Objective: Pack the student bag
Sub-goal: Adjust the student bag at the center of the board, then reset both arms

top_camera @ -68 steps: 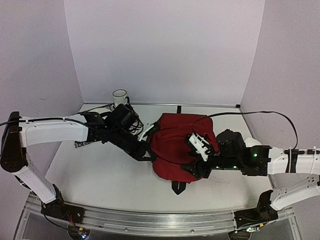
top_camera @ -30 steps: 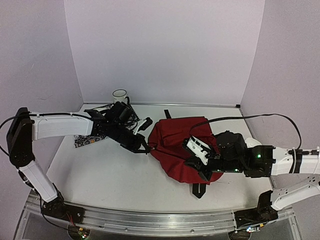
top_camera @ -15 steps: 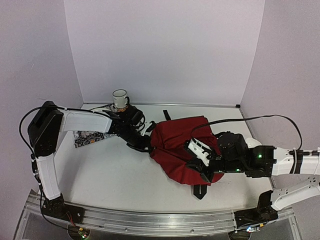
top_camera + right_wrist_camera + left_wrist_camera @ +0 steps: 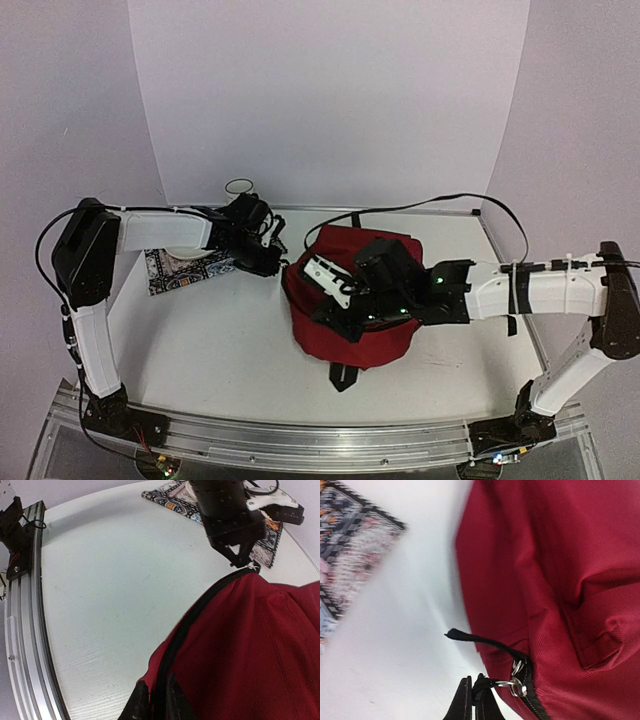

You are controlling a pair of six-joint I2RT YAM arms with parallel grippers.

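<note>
Pinching the zipper pull at the 10 o'clock edge of the bag, left gripper clamped tight, bag at centre of table, right gripper narrowly straddling the zipper edge, hold unclear

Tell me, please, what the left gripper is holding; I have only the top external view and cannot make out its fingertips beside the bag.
Observer: The left wrist view shows the left gripper pinched shut on the black zipper pull at the edge of the student bag.
Operator: Thank you. And where is the right gripper on the bag?
Observer: The right wrist view shows the right gripper closed over the bag's black zipper edge, which runs in between its fingers.
</note>
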